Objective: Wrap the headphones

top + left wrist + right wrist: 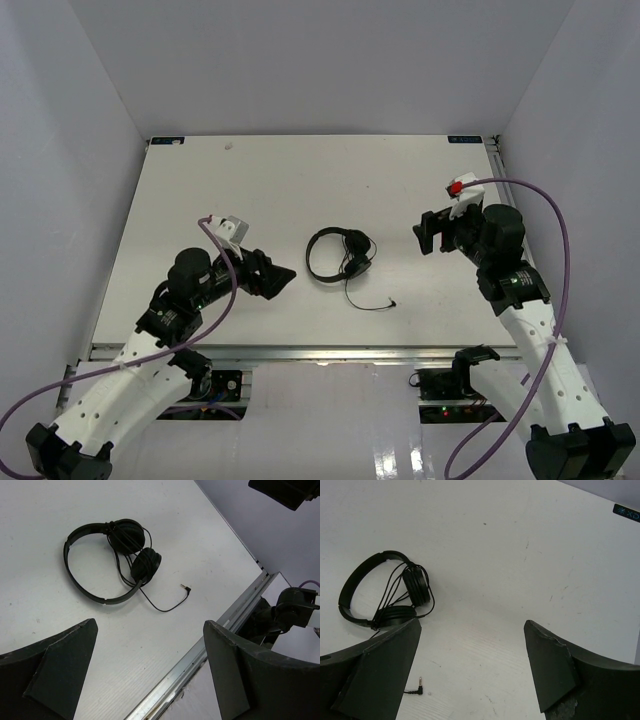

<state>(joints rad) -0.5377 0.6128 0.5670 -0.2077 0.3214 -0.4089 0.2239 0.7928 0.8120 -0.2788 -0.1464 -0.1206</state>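
The left gripper (283,281) is spread wide and holds nothing. It points at the headphones (338,256), which lie flat on the worktop (200,190) just ahead of it. The right gripper (428,232), equally open and empty, faces them from the opposite side, probably so either arm can reach. The loose plug (419,684) lies beside its left finger, so some cord seems unwrapped.

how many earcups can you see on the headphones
2. Both are on the headphones at mid-table. The far earcup and the near earcup lie side by side at the right end of the headband. None looks hidden.
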